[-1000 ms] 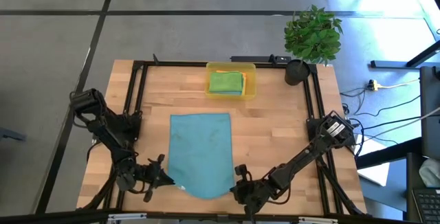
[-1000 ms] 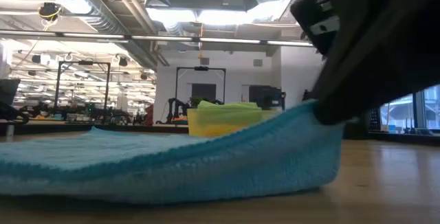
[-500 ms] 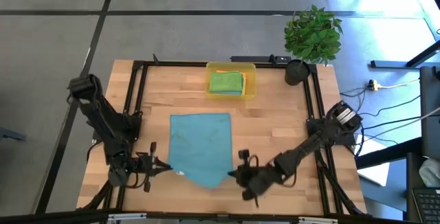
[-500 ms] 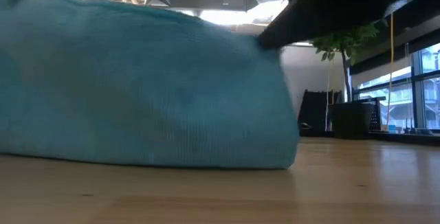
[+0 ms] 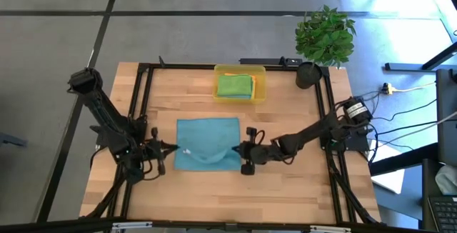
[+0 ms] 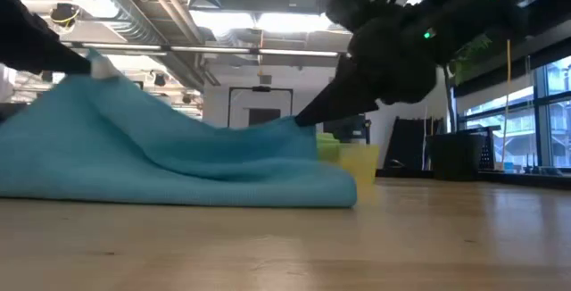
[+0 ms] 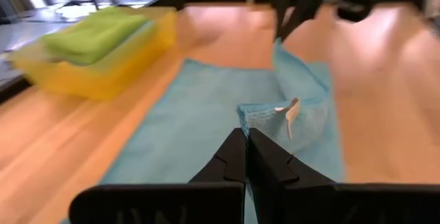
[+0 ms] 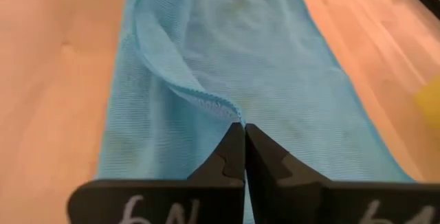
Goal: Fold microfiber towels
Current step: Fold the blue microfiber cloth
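Teal-blue towel (image 5: 207, 144) — on counter (image 5: 285, 190), near edge lifted. Left gripper (image 5: 171, 148) and right gripper (image 5: 237, 149) — fingers clamped on its corners.

Two dark, jointed arms, black cables along them; white handwritten marks on the right hand (image 8: 245, 129) housing.

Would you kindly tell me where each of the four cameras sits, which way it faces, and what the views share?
High view: above the table, facing straight down; both arms, left gripper, right gripper, teal towel, yellow tray.
Low view: table-top height, facing the room; dark arms lifting the towel.
Left wrist view: facing past its shut fingers to the towel corner and white tag.
Right wrist view: facing past its shut fingers along the towel.
Shared: all four show the teal towel.
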